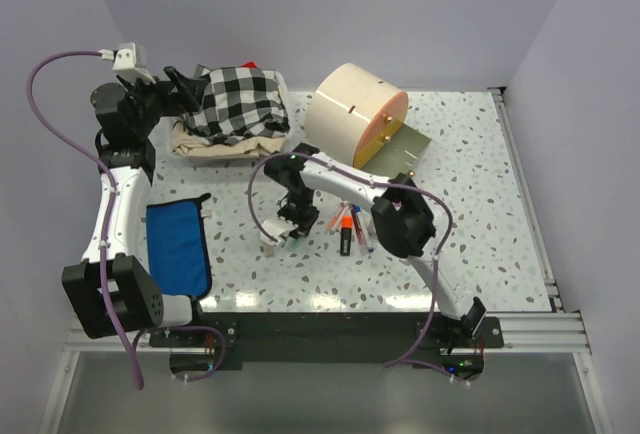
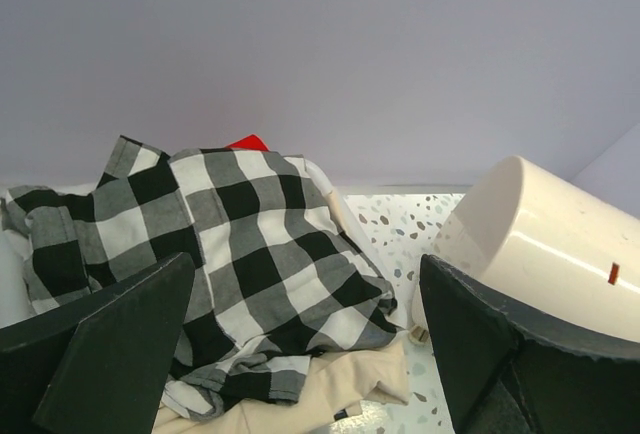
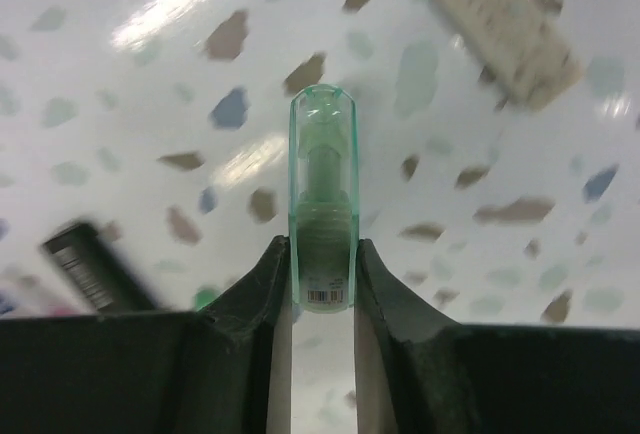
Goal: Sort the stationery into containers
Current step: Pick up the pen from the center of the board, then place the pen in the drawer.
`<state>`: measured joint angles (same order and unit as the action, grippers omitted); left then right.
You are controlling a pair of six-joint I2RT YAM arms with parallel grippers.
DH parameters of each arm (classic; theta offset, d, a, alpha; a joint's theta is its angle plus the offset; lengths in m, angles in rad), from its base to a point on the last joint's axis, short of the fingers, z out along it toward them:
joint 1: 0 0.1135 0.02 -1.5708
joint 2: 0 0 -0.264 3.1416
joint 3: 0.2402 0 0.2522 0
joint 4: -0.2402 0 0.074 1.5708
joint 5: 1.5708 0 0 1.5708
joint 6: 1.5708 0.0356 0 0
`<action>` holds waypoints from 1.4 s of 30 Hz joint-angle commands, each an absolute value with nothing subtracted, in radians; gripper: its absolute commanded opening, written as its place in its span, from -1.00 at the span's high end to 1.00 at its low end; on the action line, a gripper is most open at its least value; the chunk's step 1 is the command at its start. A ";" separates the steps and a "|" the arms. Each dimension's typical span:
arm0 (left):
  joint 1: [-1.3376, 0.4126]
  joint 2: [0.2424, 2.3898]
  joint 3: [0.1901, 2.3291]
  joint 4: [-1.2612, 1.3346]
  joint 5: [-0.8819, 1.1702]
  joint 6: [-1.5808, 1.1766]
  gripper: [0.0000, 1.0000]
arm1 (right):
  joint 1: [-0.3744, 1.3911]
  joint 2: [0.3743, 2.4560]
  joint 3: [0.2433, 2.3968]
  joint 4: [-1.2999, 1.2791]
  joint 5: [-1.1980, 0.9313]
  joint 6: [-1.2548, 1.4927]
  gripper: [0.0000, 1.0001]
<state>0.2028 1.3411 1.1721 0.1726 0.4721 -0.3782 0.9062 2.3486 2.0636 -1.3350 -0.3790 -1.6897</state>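
Note:
My right gripper (image 3: 322, 289) is shut on a translucent green eraser stick (image 3: 322, 184), pads pressed to both its sides just above the speckled table. A beige eraser (image 3: 508, 29) lies beyond it, and a black pen (image 3: 90, 264) shows blurred at the left. From above, the right gripper (image 1: 290, 216) hangs left of an orange highlighter (image 1: 344, 222) and thin pens (image 1: 362, 230). The cream drum cabinet (image 1: 355, 114) stands behind, one drawer (image 1: 408, 150) pulled out. My left gripper (image 1: 185, 89) stays open at the back left, facing the checked cloth (image 2: 220, 254) and the cabinet (image 2: 540, 244).
A black-and-white checked cloth pile (image 1: 240, 104) on beige fabric lies at the back left. A blue pouch lies beside the left arm. A metal rail (image 1: 525, 194) runs along the table's right edge.

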 commanded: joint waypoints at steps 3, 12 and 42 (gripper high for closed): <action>0.190 1.335 1.219 0.222 0.549 -0.404 -1.00 | 0.773 1.981 1.919 -1.326 -0.414 -1.378 1.00; 0.147 1.425 1.334 0.175 0.529 -0.333 -1.00 | 0.573 1.706 1.645 -1.200 -0.266 -1.330 1.00; 0.130 1.436 1.336 0.189 0.514 -0.348 -0.99 | 0.319 1.758 1.623 -1.002 -0.152 -1.333 0.10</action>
<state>0.1341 1.4719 1.3201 0.1631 0.5121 -0.3557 0.3191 1.8778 1.6474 -0.9997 -0.1608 -1.3506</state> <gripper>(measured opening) 0.997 0.426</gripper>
